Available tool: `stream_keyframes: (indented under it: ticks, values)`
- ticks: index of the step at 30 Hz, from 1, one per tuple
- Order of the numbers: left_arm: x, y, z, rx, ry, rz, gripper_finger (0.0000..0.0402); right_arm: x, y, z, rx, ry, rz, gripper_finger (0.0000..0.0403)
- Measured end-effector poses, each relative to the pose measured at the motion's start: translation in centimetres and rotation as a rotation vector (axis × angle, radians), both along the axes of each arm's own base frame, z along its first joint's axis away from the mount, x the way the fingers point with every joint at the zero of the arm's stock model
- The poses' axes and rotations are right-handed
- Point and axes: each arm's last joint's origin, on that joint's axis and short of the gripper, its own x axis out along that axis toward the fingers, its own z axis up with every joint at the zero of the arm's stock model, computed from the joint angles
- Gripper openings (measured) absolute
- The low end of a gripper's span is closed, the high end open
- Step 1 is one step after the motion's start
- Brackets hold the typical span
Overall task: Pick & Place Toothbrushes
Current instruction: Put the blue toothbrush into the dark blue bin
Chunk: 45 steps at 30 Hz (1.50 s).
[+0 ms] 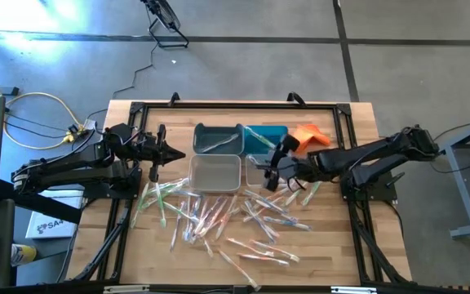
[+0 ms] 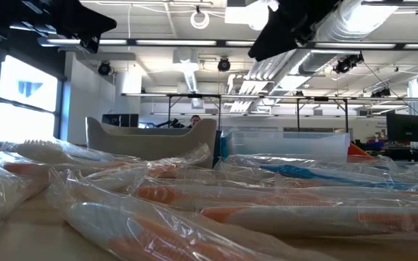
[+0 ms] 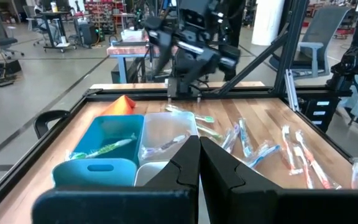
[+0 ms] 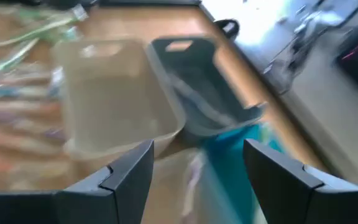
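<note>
Your right pincer (image 1: 272, 167) hangs wide and empty above the bins (image 1: 216, 171), ready for the toothbrushes (image 1: 219, 216); your left pincer (image 1: 172, 154) waits, closed and empty

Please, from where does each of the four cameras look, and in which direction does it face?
High view: above the table, straight down; both arms, left gripper, right gripper, bins, toothbrushes.
Low view: at table-top height, level across wrapped toothbrushes toward the room; dark arm parts overhead.
Left wrist view: over shut fingers, facing the bins and the right arm.
Right wrist view: between open fingers, down on the bins.
Shared: the teal bin shows in the high and left wrist views.
</note>
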Motion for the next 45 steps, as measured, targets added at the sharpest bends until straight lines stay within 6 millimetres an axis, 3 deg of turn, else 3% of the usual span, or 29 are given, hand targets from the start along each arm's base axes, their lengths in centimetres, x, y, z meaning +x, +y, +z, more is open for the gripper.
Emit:
stream_keyframes:
  ticks: [10,20,37,45]
  values:
    - [0.0,0.0,-0.2,-0.007,0.018,-0.001,0.0003,-0.9,3.8,-0.3,0.329,0.025,0.125,0.0240]
    - [0.0,0.0,-0.4,-0.013,0.038,-0.003,0.0003,-1.8,6.2,-0.6,0.411,0.039,0.139,0.0216]
    - [0.0,0.0,-0.4,-0.020,0.038,-0.001,0.0003,-2.9,6.0,-1.5,0.453,0.136,0.024,0.0166]
    - [0.0,0.4,-0.1,0.015,0.014,0.121,0.0003,-2.4,4.2,-1.5,0.279,0.152,0.012,0.0154]
